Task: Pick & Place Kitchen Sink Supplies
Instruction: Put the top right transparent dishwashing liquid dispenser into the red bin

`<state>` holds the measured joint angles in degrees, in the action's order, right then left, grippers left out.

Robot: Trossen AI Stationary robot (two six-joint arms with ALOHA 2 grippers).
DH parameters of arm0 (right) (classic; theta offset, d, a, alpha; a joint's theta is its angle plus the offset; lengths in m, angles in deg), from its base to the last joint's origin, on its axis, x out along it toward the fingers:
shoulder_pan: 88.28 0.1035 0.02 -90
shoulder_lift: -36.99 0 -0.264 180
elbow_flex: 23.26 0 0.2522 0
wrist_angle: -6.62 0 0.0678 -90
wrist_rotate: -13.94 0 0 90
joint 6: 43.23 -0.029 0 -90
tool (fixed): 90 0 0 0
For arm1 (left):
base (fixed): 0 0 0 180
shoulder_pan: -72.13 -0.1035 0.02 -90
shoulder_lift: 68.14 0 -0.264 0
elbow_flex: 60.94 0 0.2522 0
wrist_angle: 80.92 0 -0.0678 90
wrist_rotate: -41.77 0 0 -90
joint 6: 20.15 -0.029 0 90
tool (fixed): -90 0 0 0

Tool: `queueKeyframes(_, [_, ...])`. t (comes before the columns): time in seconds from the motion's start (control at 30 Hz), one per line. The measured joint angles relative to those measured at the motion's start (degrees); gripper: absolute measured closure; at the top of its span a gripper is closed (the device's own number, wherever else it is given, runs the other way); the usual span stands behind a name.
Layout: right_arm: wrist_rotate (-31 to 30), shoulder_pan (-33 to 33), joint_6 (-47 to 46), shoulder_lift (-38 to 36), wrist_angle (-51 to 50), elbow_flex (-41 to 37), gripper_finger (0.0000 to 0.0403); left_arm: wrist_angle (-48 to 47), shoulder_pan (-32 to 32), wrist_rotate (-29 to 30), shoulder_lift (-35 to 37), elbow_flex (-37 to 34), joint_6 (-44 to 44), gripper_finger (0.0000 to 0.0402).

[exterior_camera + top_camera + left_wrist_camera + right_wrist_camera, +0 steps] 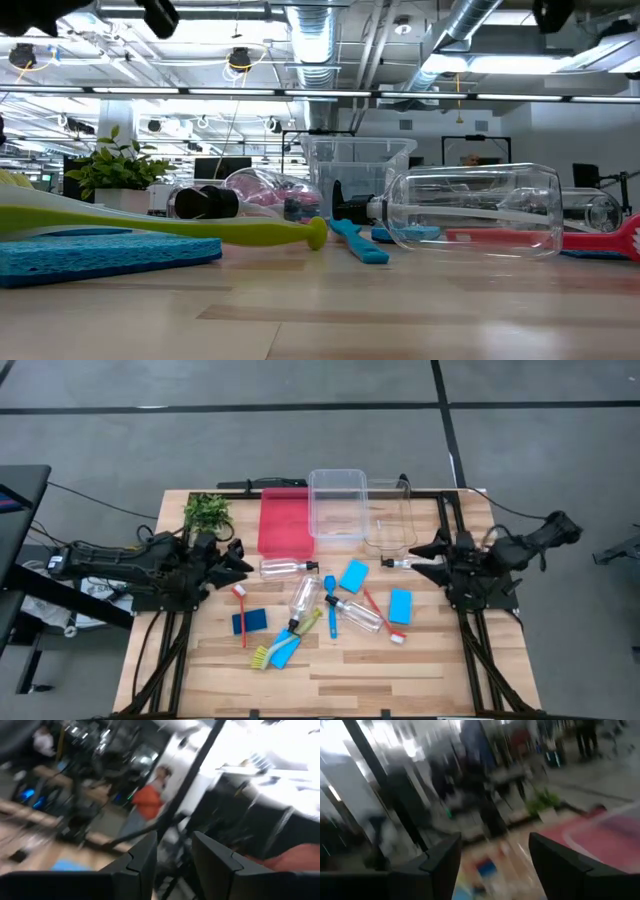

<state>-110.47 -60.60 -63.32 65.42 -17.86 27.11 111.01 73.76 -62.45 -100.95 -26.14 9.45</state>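
Several clear bottles with black caps lie on their sides mid-table: one near the red tray [285, 567], two in the middle [303, 600] [355, 613], and one by the right arm [400, 563]. Blue sponges [353, 575] [400, 605] [250, 622] lie flat among them. So do a red brush [241, 615], a blue brush [331, 610] and a yellow-green brush [295, 635]. My left gripper [172, 865] hovers open at the table's left, by the plant. My right gripper [492, 860] hovers open at the right, close to the fourth bottle. Both are raised above the table.
A red tray [285, 520] and two clear bins [338, 505] [392, 525] stand at the far edge, with a leafy plant [207, 512] at the far left. Bare wood lies along the near edge [330, 685]. A person in orange [147, 802] is in the room beyond.
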Motion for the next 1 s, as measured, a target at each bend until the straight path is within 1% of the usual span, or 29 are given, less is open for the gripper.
queueKeyframes(0.17, [0.04,0.05,-2.74,7.98,-24.48,15.2,0.0178,-16.17,-1.34,1.25,-0.4,4.38,-7.12,0.0277])
queueKeyframes(0.27, [0.03,0.05,-6.45,11.57,-37.2,22.43,0.0178,-26.72,-1.36,4.37,-1.27,8.05,-9.76,0.0277])
queueKeyframes(0.33, [0.01,-0.07,-9.82,13.58,-44.74,25.79,0.0178,-33.31,-1.19,6.5,-2.52,10.59,-11.6,0.0277])
queueKeyframes(0.4, [0.03,-0.3,-12.66,15.29,-50.14,27.64,0.0178,-37.23,-0.78,7.91,-3.81,12.26,-13.1,0.0277])
queueKeyframes(0.43, [0.03,-0.45,-13.77,16.09,-51.85,27.91,0.0178,-37.74,-0.58,8.13,-4.61,12.69,-13.8,0.0277])
queueKeyframes(0.57, [1.03,-0.48,-16.26,19.48,-54.03,27.92,0.0178,-37.63,0.28,8.21,-7.49,13.0,-16.56,0.0277])
queueKeyframes(0.83, [1.34,-0.45,-17.52,27.69,-48.78,27.94,0.0178,-37.18,0.33,8.22,-12.4,13.0,-20.88,0.0277])
queueKeyframes(1.0, [1.54,-0.39,-17.49,32.39,-47.55,27.9,0.0178,-36.89,0.33,8.22,-14.03,13.0,-20.89,0.0277])
